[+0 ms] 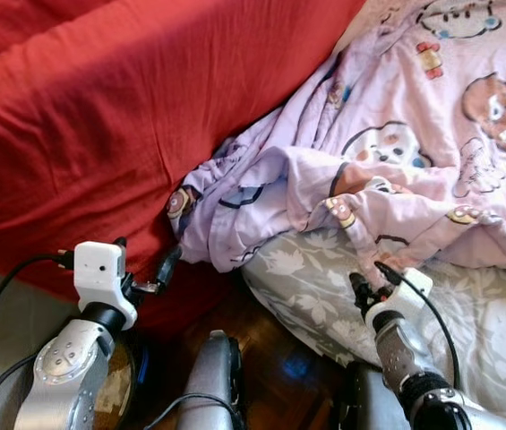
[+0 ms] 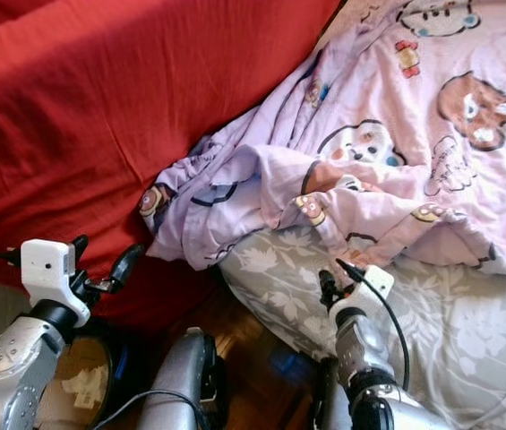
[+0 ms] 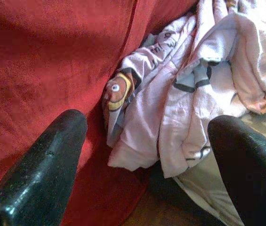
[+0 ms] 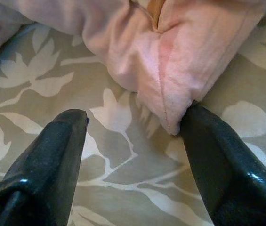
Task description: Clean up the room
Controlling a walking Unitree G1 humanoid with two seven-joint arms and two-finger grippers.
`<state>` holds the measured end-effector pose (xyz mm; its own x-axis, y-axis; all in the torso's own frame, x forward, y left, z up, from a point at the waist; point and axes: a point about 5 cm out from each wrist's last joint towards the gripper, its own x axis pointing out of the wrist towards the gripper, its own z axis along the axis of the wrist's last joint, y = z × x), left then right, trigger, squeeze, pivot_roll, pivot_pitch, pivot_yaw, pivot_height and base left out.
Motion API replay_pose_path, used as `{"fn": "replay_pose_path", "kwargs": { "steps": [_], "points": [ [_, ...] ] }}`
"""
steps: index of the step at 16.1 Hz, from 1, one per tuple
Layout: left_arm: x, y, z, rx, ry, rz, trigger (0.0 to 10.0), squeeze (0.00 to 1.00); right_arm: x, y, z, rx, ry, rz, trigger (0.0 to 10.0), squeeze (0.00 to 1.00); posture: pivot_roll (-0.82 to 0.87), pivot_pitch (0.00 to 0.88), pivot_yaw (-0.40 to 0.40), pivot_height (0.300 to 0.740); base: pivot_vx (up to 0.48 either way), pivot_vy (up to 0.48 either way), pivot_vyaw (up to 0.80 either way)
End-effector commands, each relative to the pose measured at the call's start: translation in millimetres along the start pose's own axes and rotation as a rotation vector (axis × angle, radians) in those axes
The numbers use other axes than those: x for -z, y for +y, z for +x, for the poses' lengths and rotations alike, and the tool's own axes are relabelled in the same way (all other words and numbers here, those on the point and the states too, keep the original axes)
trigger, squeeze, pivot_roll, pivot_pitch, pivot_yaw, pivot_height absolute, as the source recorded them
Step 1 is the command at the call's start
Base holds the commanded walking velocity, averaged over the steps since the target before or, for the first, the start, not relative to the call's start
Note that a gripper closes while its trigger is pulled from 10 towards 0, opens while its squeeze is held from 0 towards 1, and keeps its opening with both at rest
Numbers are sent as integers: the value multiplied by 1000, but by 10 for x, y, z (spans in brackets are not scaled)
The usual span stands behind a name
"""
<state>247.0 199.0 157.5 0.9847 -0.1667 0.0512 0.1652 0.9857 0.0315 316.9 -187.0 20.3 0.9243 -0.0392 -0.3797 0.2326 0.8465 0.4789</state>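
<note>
Wooden floor [image 1: 270, 358] shows nearest, between the two arms. Beside it a grey leaf-print sheet [image 1: 306, 287] covers the bed. Right gripper [image 4: 133, 129] rests spread on that sheet, one finger [image 4: 217, 160] at a corner of the pink blanket [image 1: 414, 143]. Left gripper [image 3: 142, 155] hangs spread before the blanket's crumpled edge. Beyond, a red cover [image 1: 91, 116] lies against the blanket.

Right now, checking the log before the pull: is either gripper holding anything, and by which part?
Nothing is held. The right gripper is open over the grey leaf-print sheet, a corner of the pink blanket between its fingers; the left gripper is open, apart from it.
</note>
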Motion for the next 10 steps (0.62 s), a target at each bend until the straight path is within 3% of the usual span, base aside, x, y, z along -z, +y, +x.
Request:
{"fn": "replay_pose_path", "kwargs": {
  "steps": [1,10],
  "points": [
    [28,59,-60,-23,27,8,10000,0,154,-30,-41,14,56,14,10000,0,278,381,137,642,0,0,0],
    [28,59,-60,-23,27,8,10000,0,154,-30,-41,14,56,14,10000,0,278,381,137,642,0,0,0]
  ]
}}
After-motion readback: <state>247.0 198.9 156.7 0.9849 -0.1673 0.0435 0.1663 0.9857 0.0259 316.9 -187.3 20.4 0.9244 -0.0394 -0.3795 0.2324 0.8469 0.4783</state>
